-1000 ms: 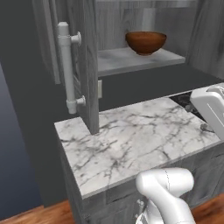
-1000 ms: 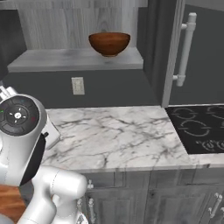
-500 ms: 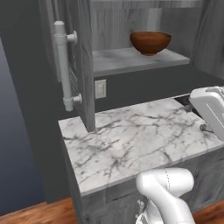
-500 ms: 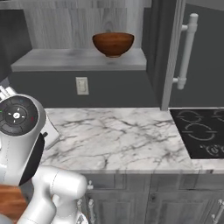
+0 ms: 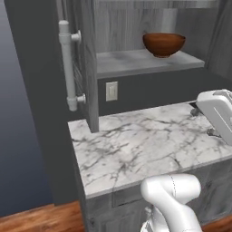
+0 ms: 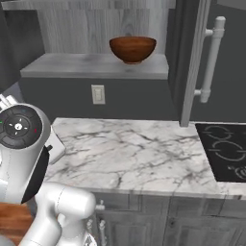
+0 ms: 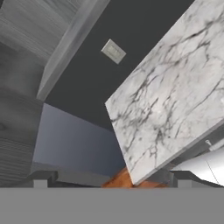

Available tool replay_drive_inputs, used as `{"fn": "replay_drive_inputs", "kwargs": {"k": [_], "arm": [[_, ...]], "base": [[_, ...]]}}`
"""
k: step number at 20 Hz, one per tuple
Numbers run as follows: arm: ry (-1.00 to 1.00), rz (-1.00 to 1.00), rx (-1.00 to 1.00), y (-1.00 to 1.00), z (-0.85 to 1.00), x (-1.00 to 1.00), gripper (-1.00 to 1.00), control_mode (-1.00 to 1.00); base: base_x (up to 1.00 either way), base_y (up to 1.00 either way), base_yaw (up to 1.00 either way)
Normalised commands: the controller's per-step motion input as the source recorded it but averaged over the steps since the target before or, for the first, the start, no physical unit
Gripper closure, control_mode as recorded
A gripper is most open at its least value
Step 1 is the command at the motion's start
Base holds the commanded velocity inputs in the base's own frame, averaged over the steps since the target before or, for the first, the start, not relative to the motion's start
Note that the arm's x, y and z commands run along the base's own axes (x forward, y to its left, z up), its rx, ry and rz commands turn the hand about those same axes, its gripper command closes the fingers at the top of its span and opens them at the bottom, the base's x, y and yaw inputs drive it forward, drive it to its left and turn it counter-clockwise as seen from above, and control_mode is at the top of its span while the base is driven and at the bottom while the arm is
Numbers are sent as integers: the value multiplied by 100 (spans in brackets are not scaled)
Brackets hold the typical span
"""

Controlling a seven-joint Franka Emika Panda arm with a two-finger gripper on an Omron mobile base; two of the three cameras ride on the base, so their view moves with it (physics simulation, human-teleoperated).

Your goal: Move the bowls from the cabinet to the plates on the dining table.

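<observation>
My end effector (image 7: 109,179): spread wide and holding nothing; in the hand view its two dark fingertips (image 7: 41,178) stand far apart at the bottom edge.

Bowl (image 5: 163,44): a glossy reddish-brown wooden bowl, upright on the cabinet shelf (image 5: 136,61), well above and beyond my end effector. It sits toward the right end of the shelf.

Cabinet (image 6: 96,24): grey woodgrain, its doors standing open. One long silver bar handle (image 5: 69,65) shows on the left door, another (image 6: 211,60) on the right door.

Bench (image 5: 136,145): white marble with grey veins, below the shelf and ahead of my end effector. Its top is bare, with open room across the whole surface. Its left edge drops to a wooden floor (image 5: 41,217).

Stove (image 6: 223,151): black cooktop at the right end of the bench, cut off by the picture's edge.

Wall outlet (image 6: 98,94): pale plate on the dark wall between shelf and bench.

Writing: no brand or label that I can read anywhere.

Hard to make out: the bowl's inside is hidden by its near wall, and the cabinet's top is cut off above.
</observation>
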Motion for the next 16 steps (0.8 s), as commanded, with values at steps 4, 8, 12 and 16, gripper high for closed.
{"fn": "replay_drive_inputs", "kwargs": {"k": [4, 8, 12, 16], "arm": [[0, 0, 0, 0, 0, 0, -100, 100], [0, 0, 0, 0, 0, 0, -100, 100], [0, 0, 0, 0, 0, 0, -100, 100], [0, 0, 0, 0, 0, 0, -100, 100]], "base": [[19, -13, 18], [28, -14, 15], [34, -6, 1], [45, -3, -3]]}}
